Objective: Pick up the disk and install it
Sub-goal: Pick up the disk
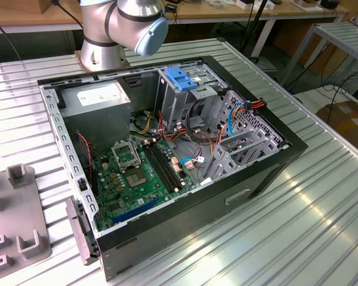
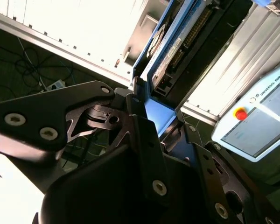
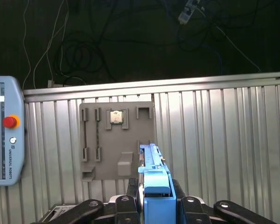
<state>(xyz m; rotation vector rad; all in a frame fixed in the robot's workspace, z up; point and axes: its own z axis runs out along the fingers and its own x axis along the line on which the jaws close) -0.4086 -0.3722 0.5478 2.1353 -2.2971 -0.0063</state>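
The end effector [image 3: 155,191] is clamped on the disk [image 3: 151,161]. Its black fingers [image 3: 133,193] press both flanks of the bright blue carrier rail, and the grey drive stands on edge between them in both wrist views. The disk is in the grip, outside the computer.

Beyond the disk, in the first wrist view, a grey slotted fixture plate [image 3: 130,126] lies on the ribbed metal surface [image 3: 224,154] with a square processor chip [image 3: 115,116] seated in one of its pockets. A control pendant [image 3: 2,140] with a red stop button [image 3: 9,122] lies beside the plate, near the surface's edge. Past that edge, loose cables [image 3: 79,51] trail over a dark floor.

In the exterior view, the arm [image 1: 122,27] rises behind an open computer case [image 1: 227,196] lying on its side. Inside, a tall metal drive cage [image 1: 170,104] carries a fixed blue latch [image 1: 182,78]. Red, orange and blue wires [image 1: 256,105] crowd around the cage. A green motherboard [image 1: 131,176] covers the case floor, with a grey power supply [image 1: 98,101] in the corner nearest the arm.
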